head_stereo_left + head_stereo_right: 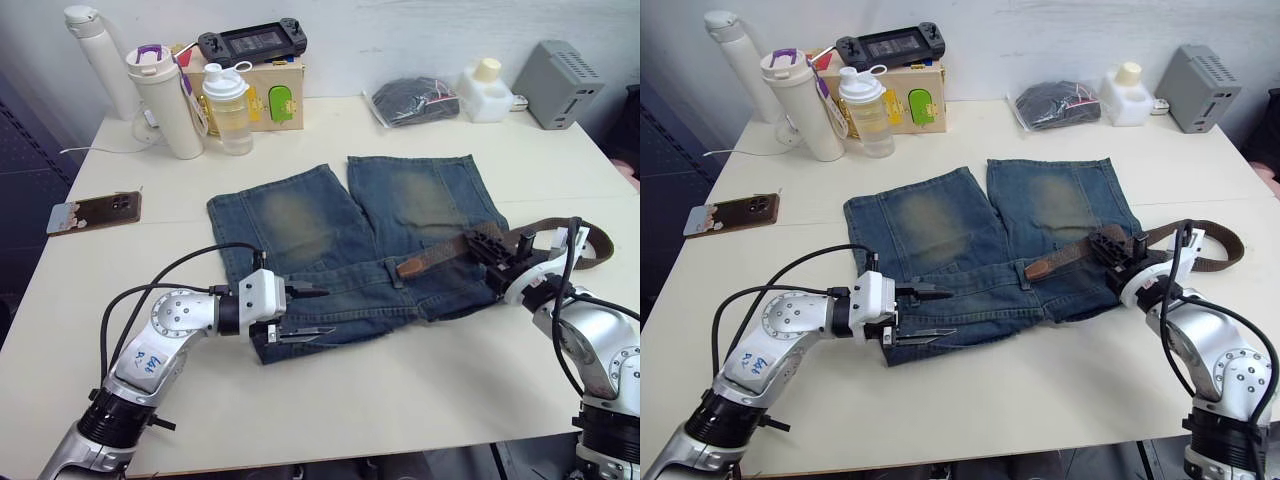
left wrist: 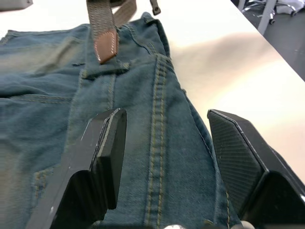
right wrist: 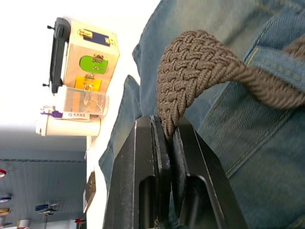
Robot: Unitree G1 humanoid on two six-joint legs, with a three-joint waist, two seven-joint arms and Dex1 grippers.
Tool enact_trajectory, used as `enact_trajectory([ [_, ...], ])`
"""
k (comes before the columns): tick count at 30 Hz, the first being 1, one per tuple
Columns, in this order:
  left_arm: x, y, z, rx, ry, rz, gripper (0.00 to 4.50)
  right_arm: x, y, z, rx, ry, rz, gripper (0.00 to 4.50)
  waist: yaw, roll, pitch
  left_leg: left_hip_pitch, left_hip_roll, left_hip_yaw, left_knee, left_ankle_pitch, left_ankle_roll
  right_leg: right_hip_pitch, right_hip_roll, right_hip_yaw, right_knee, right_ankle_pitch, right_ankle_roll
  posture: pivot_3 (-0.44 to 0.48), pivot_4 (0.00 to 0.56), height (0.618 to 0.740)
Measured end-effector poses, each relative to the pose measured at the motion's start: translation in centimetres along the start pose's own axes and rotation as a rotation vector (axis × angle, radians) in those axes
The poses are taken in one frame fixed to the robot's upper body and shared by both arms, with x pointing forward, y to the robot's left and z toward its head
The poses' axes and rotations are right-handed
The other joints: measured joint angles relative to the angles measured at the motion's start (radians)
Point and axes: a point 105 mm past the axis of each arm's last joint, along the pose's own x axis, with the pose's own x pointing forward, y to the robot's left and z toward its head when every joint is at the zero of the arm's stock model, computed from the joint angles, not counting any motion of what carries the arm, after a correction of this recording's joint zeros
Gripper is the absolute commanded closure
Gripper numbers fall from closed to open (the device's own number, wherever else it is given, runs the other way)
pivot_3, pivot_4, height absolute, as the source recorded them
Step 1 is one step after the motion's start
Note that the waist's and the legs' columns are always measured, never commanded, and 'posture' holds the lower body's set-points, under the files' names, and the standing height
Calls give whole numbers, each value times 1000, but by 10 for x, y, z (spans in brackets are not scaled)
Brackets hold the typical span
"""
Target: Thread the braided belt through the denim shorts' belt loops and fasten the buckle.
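— How many shorts are on the table [image 1: 420, 400]?

— One pair of denim shorts [image 1: 345, 240], lying flat, with two legs pointing away from the robot. Each leg has one pale yellowish patch.

— And the belt?

— One braided belt [image 1: 445, 252]. Its tan leather tip [image 1: 410, 266] lies on the waistband near the middle. The strap runs toward the robot's right, off the shorts, and curls in a loop on the table. I can't make out the buckle.

— What are the two grippers doing?

— The right gripper [image 3: 167, 138] has its fingers pressed together, pinching the braided belt, which bends over just above them. The left gripper [image 2: 164, 157] has its fingers partly open, one on each side of a seam at the left end of the waistband.

— Any belt loops?

— One small belt loop [image 1: 1026, 271] shows by the tip. I can't tell if the tip goes through it.

— What else is there?

— One phone [image 1: 95, 212], four bottles [image 1: 165, 100], one wooden box [image 1: 268, 92] with one game console [image 1: 252, 42] on top, one dark bag [image 1: 415, 100], one grey box [image 1: 558, 84].
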Motion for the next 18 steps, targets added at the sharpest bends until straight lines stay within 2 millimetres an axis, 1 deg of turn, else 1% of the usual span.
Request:
enact_trajectory([
  [5, 0, -3, 1, -40, -13, 6, 1480, 1, -2, 3, -45, -18, 16, 4500, 1, 0, 0, 0, 0, 0, 0, 0, 0, 0, 0, 0, 0, 0, 0, 0, 150, 687],
  [9, -3, 3, 3, -44, -16, 49, 1480, 2, -3, 3, -83, -25, 17, 4500, 0, 0, 0, 0, 0, 0, 0, 0, 0, 0, 0, 0, 0, 0, 0, 0, 150, 687],
  [11, -3, 4, 3, -45, -17, 54, 1480, 4, -4, 0, -111, -18, 12, 4500, 0, 0, 0, 0, 0, 0, 0, 0, 0, 0, 0, 0, 0, 0, 0, 0, 150, 687],
  [12, -3, 4, 3, -48, -19, 56, 1480, 7, -4, -5, -138, -4, 8, 4500, 0, 0, 0, 0, 0, 0, 0, 0, 0, 0, 0, 0, 0, 0, 0, 0, 150, 687],
  [14, -3, 4, 2, -53, -19, 59, 1480, 9, -5, -10, -173, 3, 7, 4500, 0, 0, 0, 0, 0, 0, 0, 0, 0, 0, 0, 0, -1, 0, 0, 0, 150, 687],
  [18, -3, 5, 3, -53, -20, 65, 1480, 12, -2, -18, -223, 15, 19, 4500, -1, 0, 0, 0, 0, 0, -1, 0, -1, 0, 0, 0, -1, 0, 0, 0, 150, 687],
])
